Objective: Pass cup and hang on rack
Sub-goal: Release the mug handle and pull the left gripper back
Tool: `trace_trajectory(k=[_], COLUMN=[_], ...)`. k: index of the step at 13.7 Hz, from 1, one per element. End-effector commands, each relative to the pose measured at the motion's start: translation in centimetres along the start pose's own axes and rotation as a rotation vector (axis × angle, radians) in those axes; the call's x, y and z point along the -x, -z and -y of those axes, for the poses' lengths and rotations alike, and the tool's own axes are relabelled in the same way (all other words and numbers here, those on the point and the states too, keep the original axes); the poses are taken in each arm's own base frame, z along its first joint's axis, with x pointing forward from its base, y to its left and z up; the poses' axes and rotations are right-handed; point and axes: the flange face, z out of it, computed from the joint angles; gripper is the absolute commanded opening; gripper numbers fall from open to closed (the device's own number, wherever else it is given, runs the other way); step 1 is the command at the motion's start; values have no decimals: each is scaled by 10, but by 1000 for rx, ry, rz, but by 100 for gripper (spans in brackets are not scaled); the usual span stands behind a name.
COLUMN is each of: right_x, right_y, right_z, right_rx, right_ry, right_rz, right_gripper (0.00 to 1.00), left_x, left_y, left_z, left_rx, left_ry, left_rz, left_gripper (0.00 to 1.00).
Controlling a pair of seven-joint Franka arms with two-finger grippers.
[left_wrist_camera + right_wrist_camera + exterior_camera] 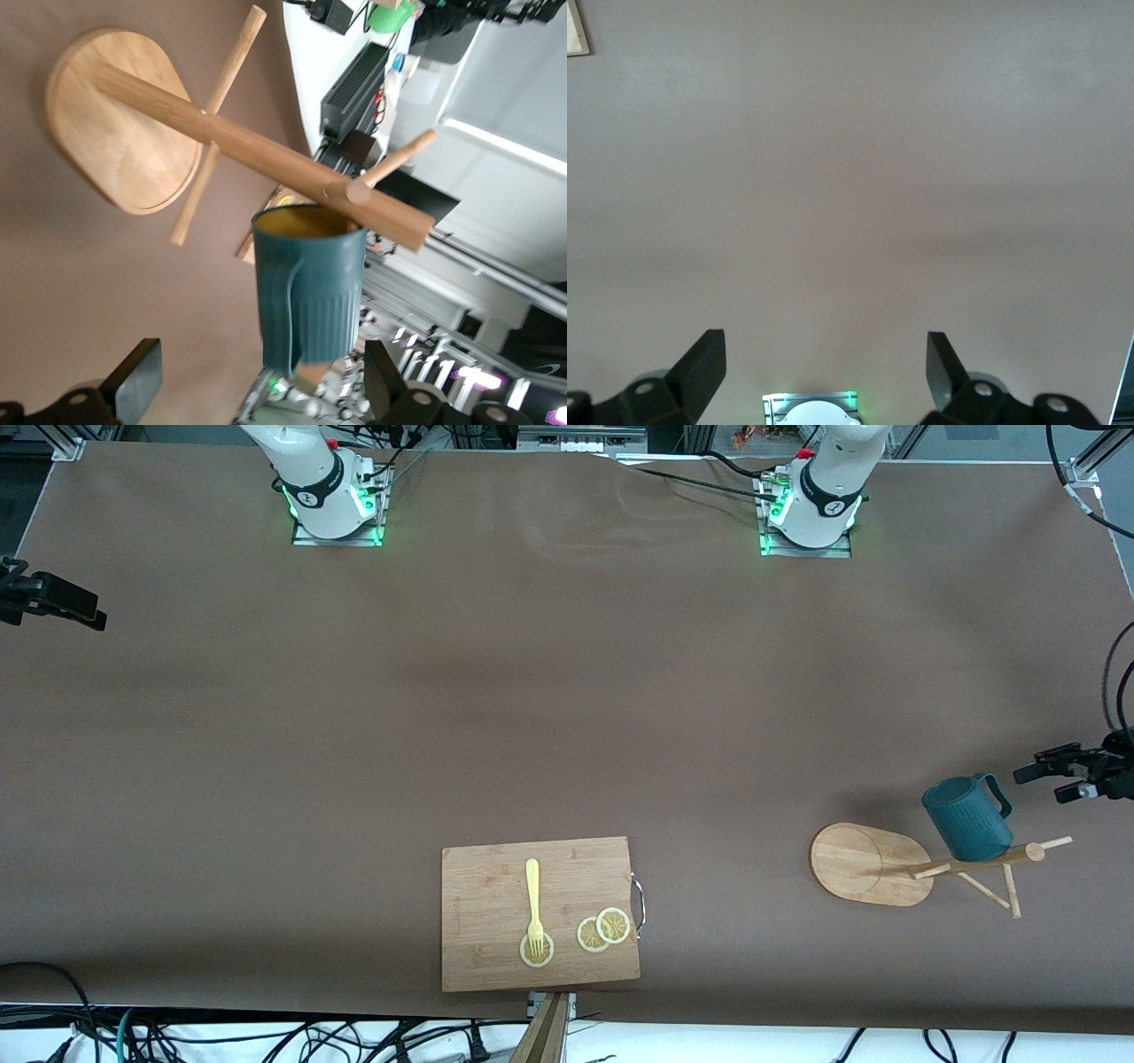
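The dark teal cup (966, 819) hangs from a peg of the bamboo rack (864, 864), which stands toward the left arm's end of the table. In the left wrist view the cup (310, 292) hangs mouth-up against the rack's pole (266, 159), with its handle showing. My left gripper (261, 385) is open; its fingers stand wide just off the cup's handle side without touching it. In the front view that left gripper (1050, 779) is in the air beside the cup. My right gripper (824, 372) is open and holds nothing, high over bare table at the end away from the rack.
A wooden cutting board (478, 957) lies near the front edge at mid-table, with a yellow fork (532, 895) and lemon slices (604, 930) on it. My black right gripper hangs at the right arm's end. The table edge runs close by the rack.
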Motion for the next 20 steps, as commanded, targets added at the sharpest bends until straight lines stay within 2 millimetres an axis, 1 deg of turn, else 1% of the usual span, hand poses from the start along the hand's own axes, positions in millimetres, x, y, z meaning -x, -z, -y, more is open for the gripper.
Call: trace_trajectory(k=[1, 3, 4, 5, 6, 7, 8, 10, 12, 13, 15, 16, 18, 19, 20], right_x=[3, 3, 3, 3, 3, 3, 3, 2, 1, 1, 0, 0, 0, 0, 0], right_y=[1, 1, 1, 1, 1, 1, 1, -1, -2, -2, -3, -3, -3, -3, -3], right_z=[-1, -1, -1, -1, -1, -1, -1, -2, -2, -2, -4, -5, -5, -6, -5], right_rx=[-9, -9, -9, -9, -9, -7, -7, -7, -8, -9, -9, -14, -22, -23, -23], right_ry=[-14, -14, -14, -14, -14, -14, -14, -14, -16, -18, -22, -24, -25, -27, -26], right_rz=[-6, -6, -6, -6, -6, -6, -4, -1, 0, -1, 2, 2, 2, 2, 2], right_gripper=[100, 100, 100, 100, 100, 100, 100, 100, 100, 100, 100, 100, 100, 100, 100], left_x=[15, 38, 56, 86, 114, 144, 174, 226, 269, 286, 310, 317, 325, 321, 328], left_y=[51, 76, 89, 98, 101, 95, 77, 49, 15, 3, -22, -38, -59, -64, -113], left_z=[-27, -55, -76, -107, -138, -172, -207, -248, -277, -286, -301, -307, -313, -313, -314], left_rx=[-169, -305, -382, -469, -554, -652, -755, -890, -1000, -1039, -1090, -1114, -1128, -1132, -1233], left_ry=[-58, -106, -132, -165, -192, -227, -273, -321, -370, -390, -430, -448, -434, -437, -469], left_rz=[15, 41, 48, 61, 52, 35, 35, 29, 26, 25, 32, 38, 33, 33, 62], left_gripper=[100, 100, 100, 100, 100, 100, 100, 100, 100, 100, 100, 100, 100, 100, 100])
